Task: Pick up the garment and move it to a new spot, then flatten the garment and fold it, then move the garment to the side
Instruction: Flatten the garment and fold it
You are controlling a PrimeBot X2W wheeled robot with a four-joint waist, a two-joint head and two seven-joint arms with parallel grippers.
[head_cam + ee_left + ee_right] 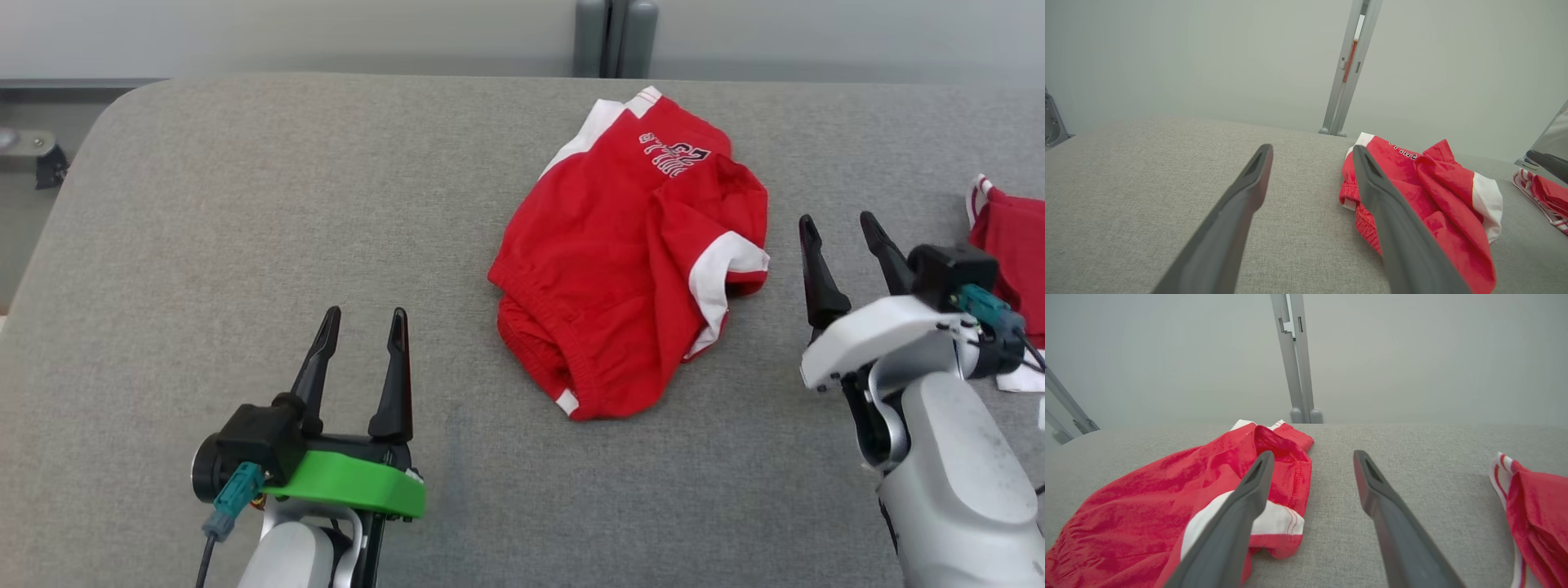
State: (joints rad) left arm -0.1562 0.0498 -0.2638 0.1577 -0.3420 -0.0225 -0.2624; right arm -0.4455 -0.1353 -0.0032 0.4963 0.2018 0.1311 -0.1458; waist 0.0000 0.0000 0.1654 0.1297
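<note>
Lying rumpled, red garment (pixel 629 261), white trim, possibly lettering.

Grey fabric tabletop (pixel 245 245), pale wall (pixel 326 33) behind it, grey upright post (pixel 614 37) at the far edge, folded red and white cloth (pixel 1012 245) at the right edge

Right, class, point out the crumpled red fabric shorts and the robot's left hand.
crumpled red fabric shorts (pixel 608 269): head view, central red panel.
left hand (pixel 365 317): head view, midway between its fingertips.
</note>
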